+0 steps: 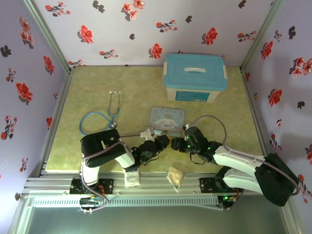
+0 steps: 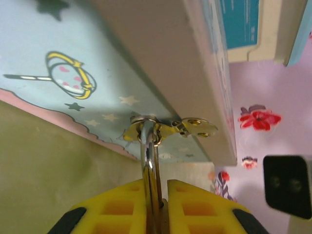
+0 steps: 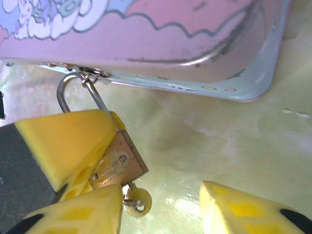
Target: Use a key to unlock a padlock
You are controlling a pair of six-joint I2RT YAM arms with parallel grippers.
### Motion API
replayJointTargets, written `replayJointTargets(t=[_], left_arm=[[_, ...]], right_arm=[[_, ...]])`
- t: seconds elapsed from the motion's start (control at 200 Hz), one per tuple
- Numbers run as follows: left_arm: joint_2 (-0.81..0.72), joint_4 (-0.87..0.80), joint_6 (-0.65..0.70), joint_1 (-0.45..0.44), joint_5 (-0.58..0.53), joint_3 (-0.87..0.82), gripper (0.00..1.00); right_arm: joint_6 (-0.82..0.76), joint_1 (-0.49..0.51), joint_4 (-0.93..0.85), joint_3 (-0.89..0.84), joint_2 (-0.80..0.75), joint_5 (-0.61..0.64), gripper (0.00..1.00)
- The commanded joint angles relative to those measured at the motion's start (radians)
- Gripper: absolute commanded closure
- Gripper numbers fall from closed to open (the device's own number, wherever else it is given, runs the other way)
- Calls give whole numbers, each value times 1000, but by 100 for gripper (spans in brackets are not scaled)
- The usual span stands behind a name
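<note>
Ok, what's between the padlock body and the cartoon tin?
In the right wrist view, only the silvery shackle of the padlock spans it, looped through the clasp on the edge of the tin. Bare table shows behind.

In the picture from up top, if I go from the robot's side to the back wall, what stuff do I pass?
tan snack packet → pale-blue cartoon tin → teal-lidded storage box
</note>
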Motion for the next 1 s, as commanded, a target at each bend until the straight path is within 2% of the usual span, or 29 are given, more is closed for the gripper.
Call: replayJointTargets(t=[0.0,0.09,0.26,0.43,0.595,0.775,0.99], left_arm=[[-59,11,48,-17,37,3,100],[-108,-75,73,-19,25,3,100],[-90,-47,54,-18,26,1,100],[-75,-19,46,-25,27,8,100],[-69,-18,42,-25,33,15,100],[-66,-15,39,-25,36,15,100],[-58,-8,30,-24,40,17,100]], right_arm=[[-185,17,-180,46,-54,103,58],[-236,43,-226,53,-118,166,58],[-304,91,-174,19,-205,177,55],[-279,124,-42,-24,-204,153,52],[-306,154,-67,-19,-160,196,53],[-371,240,-84,-7,-132,295,56],[-424,334,-86,23,-71,482,62]])
